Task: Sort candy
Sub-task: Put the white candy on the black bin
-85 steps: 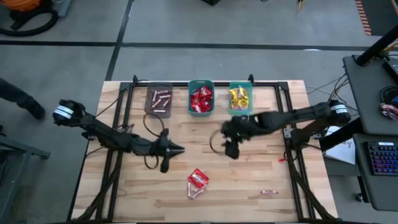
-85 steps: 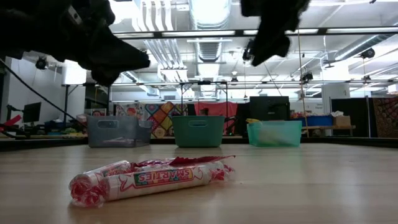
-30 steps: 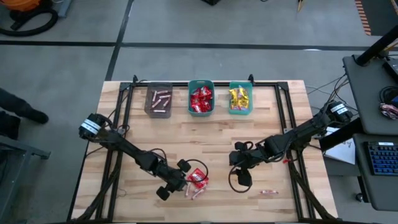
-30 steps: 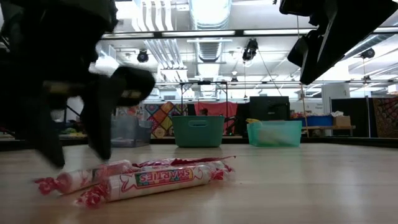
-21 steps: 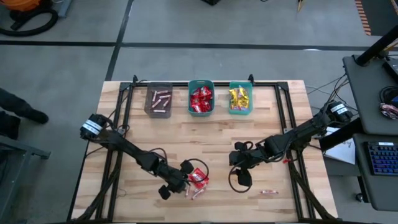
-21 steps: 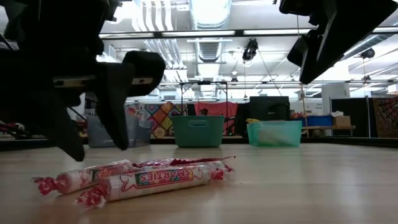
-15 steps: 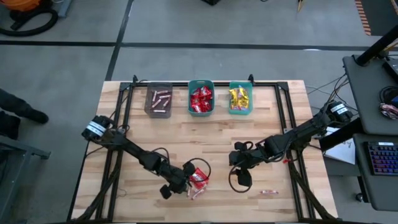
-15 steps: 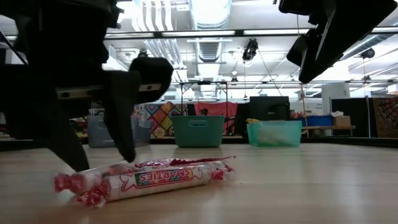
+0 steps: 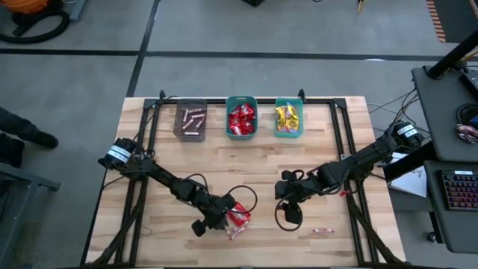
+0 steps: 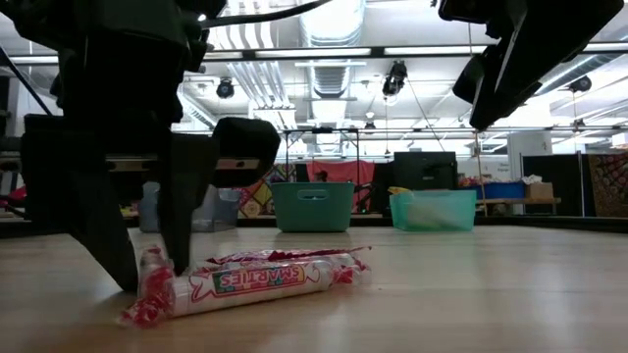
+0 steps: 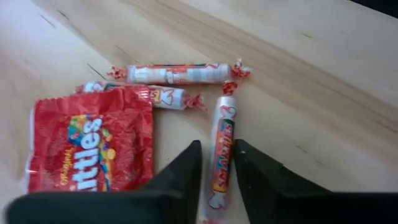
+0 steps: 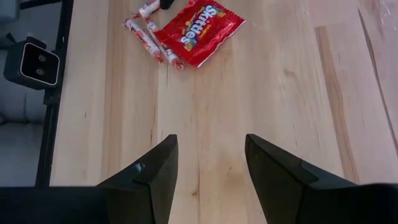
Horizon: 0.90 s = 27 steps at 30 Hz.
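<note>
Near the table's front, a red Skittles packet (image 9: 240, 216) (image 11: 90, 146) lies flat with thin pinkish Smarties rolls beside it. My left gripper (image 9: 224, 217) (image 11: 217, 155) is down at the table, closing on one roll (image 11: 222, 146) next to the packet. Two more rolls (image 11: 177, 73) (image 11: 155, 94) lie just beyond it; one (image 10: 260, 282) shows lengthwise in the low view. My right gripper (image 9: 284, 193) (image 12: 208, 162) hangs open above bare table, right of the packet, with nothing between its fingers. Another stick piece (image 9: 323, 231) lies alone at the front right. My left gripper has the Smarties roll between its two fingers, on the roll's long sides about its middle (image 11: 225, 140). The fingers (image 10: 182, 226) slant down from the table's left and run along the roll. The roll lies on the table, its twisted end (image 10: 152, 279) beyond the fingertips.
Three bins stand in a row at the far edge: a grey one (image 9: 190, 119) with pinkish sticks, a teal one (image 9: 241, 118) with red packets, a teal one (image 9: 288, 118) with yellow packets. Bare wood lies between the bins and the arms. A person's leg shows off the table's left.
My left gripper has moved toward the table's front edge and down onto the rolls beside the packet, rolling its wrist, and its fingers have drawn closer together around one roll. That roll has turned about on the table and now points end-on to the low view.
</note>
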Each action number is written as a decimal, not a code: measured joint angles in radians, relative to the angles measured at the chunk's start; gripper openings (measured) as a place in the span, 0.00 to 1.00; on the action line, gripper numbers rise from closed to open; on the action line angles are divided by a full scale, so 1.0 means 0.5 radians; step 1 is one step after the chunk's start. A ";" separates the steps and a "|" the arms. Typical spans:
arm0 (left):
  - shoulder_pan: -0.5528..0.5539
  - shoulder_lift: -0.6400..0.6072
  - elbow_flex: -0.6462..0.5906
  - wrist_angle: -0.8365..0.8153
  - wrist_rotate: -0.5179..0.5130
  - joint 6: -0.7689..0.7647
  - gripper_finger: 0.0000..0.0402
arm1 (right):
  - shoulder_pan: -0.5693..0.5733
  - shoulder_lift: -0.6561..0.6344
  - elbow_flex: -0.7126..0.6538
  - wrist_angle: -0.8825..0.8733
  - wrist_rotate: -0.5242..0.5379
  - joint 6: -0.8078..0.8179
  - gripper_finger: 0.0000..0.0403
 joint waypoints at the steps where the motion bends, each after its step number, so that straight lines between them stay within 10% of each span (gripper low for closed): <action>1: 0.000 0.000 0.000 -0.011 0.007 -0.013 0.17 | 0.000 0.000 0.000 0.000 0.000 -0.001 0.44; 16: 0.031 -0.508 -0.016 -0.722 -0.356 -0.139 0.01 | 0.000 0.000 0.000 0.021 0.080 -0.165 0.44; 27: 0.841 -1.488 -0.319 -1.238 -1.538 -0.812 0.02 | -0.005 0.000 0.000 0.065 0.581 -0.251 0.44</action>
